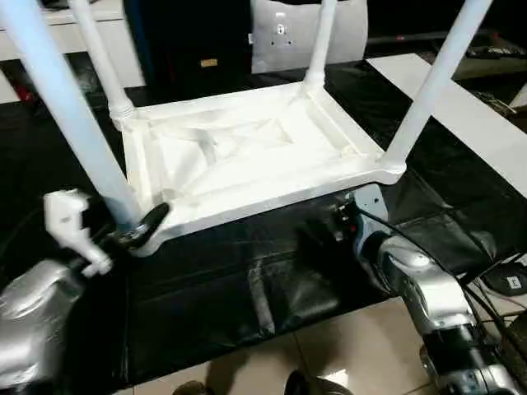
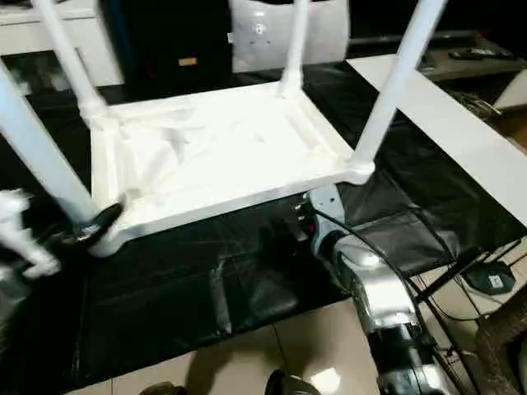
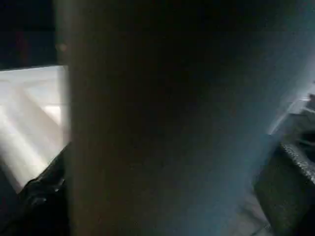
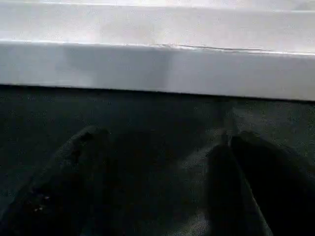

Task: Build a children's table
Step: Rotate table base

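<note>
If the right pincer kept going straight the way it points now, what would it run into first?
Probably the near side edge of the white tabletop, lying upside down. The open right pincer faces it across bare black cover; the gap is hard to judge.

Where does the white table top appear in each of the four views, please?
Left eye: table top, centre, upside down.
Right eye: centre-left.
Left wrist: pale underside behind the close leg.
Right wrist: its side wall on the black cover.
Shared landmark: the black cover.
</note>
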Available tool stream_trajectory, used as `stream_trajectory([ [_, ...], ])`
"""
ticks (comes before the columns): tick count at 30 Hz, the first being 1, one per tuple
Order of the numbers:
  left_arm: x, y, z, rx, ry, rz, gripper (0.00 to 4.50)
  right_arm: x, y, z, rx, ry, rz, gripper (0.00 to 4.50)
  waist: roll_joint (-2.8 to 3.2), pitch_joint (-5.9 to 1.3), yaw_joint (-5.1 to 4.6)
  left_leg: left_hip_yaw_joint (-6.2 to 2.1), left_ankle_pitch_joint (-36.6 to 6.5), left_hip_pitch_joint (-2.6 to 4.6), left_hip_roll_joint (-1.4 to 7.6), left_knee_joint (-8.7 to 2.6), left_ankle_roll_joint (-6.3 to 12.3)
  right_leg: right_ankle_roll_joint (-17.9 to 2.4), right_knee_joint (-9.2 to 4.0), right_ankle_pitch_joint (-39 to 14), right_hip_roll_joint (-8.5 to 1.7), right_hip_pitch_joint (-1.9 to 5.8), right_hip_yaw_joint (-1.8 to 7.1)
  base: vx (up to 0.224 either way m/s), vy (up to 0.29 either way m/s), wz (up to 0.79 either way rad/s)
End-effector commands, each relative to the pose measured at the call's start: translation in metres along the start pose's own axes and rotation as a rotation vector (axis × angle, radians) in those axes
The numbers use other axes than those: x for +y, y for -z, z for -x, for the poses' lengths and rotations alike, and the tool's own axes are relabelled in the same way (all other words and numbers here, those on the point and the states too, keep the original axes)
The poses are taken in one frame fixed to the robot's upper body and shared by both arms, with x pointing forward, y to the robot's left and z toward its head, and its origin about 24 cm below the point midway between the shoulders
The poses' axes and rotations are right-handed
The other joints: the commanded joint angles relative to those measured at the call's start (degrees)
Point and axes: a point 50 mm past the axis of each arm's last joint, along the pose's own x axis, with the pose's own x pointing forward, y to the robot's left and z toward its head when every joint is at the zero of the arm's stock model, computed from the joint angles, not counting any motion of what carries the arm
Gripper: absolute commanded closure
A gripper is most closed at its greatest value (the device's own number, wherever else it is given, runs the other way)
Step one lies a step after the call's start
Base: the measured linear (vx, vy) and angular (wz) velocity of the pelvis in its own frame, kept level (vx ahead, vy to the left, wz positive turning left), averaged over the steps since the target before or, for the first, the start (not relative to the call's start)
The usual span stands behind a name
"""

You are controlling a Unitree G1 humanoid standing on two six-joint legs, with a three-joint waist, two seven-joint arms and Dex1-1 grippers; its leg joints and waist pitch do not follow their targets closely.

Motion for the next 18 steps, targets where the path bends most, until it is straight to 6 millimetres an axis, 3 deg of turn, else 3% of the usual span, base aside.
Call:
stream_trajectory([
  [1, -0.014, 0.004, -0.012, 0.027, 0.100, 0.017, 0.06, -0.002, -0.001, -0.005, 0.000, 0.020, 0.005, 0.00, 0.42, -4.17, 0.26, -0.23, -9.09, 0.27, 1.97, -4.07, 3.25, -2.91, -3.75, -23.44, -4.49, 3.39, 4.62, 0.000, 0.000, 0.00],
  [3, -0.036, 0.000, -0.019, 0.024, 0.312, 0.059, 0.06, -0.003, -0.005, -0.014, -0.012, 0.022, -0.005, 0.00, 0.50, -4.28, 0.51, -0.20, -8.48, 0.30, 2.26, -4.13, 2.97, -4.03, -3.24, -22.28, -4.67, 3.35, 4.83, 0.000, 0.000, 0.00],
  [4, -0.041, -0.001, -0.020, 0.024, 0.352, 0.069, 0.06, -0.003, -0.006, -0.015, -0.014, 0.022, -0.004, 0.00, -0.04, -4.65, 0.57, -0.15, -7.49, 0.21, 2.34, -4.08, 2.84, -4.90, -2.85, -20.62, -4.67, 3.53, 5.01, 0.000, 0.000, 0.00],
  [5, -0.043, -0.001, -0.020, 0.026, 0.369, 0.070, 0.06, -0.003, -0.006, -0.016, -0.016, 0.021, -0.003, 0.00, 0.33, -4.57, 0.93, -0.04, -6.69, 0.38, 2.41, -4.06, 2.79, -5.88, -2.45, -18.94, -4.66, 3.32, 5.22, 0.000, 0.000, 0.00],
  [6, -0.052, -0.003, -0.023, 0.036, 0.442, 0.075, 0.06, -0.003, -0.010, -0.019, -0.024, 0.014, -0.001, 0.00, -0.22, -4.61, 0.90, 0.05, -6.45, 0.28, 2.47, -4.10, 2.83, -6.12, -2.31, -18.60, -4.67, 3.36, 5.28, 0.000, 0.000, 0.00],
  [9, -0.073, -0.003, -0.027, 0.073, 0.595, 0.060, 0.06, 0.000, -0.017, -0.026, -0.044, -0.009, 0.006, 0.00, -0.07, -4.76, 1.12, 0.16, -5.85, 0.08, 2.33, -4.07, 2.59, -6.39, -1.95, -18.29, -4.70, 3.64, 5.44, 0.000, 0.000, 0.00],
  [10, -0.084, -0.003, -0.030, 0.092, 0.657, 0.042, 0.06, 0.004, -0.022, -0.029, -0.061, -0.036, 0.018, 0.00, -0.77, -4.75, 0.88, 0.26, -6.27, -0.12, 2.19, -4.09, 2.49, -6.01, -2.05, -19.28, -4.65, 3.82, 5.48, 0.000, 0.000, 0.00],
  [13, -0.093, -0.001, -0.033, 0.110, 0.716, 0.039, 0.06, 0.011, -0.025, -0.032, -0.074, -0.074, 0.028, 0.00, -1.00, -4.62, 0.76, 0.44, -6.97, -0.62, 1.76, -3.98, 2.31, -4.31, -2.15, -23.14, -4.68, 3.98, 5.75, 0.000, 0.000, 0.00],
  [14, -0.096, 0.000, -0.034, 0.114, 0.730, 0.039, 0.06, 0.012, -0.026, -0.033, -0.078, -0.086, 0.032, 0.00, -1.04, -4.62, 0.65, 0.65, -8.15, -0.24, 1.55, -3.90, 2.29, -3.08, -2.79, -26.39, -4.68, 3.71, 5.76, 0.000, 0.000, 0.00],
  [18, -0.115, -0.002, -0.049, 0.099, 0.768, 0.048, 0.06, 0.038, -0.028, -0.039, -0.111, -0.240, 0.085, 0.00, -1.24, -4.50, -0.25, 0.69, -10.70, -0.07, 1.06, -3.52, 2.10, 0.92, -4.17, -33.46, -4.37, 3.54, 5.10, 0.000, 0.000, 0.00],
])
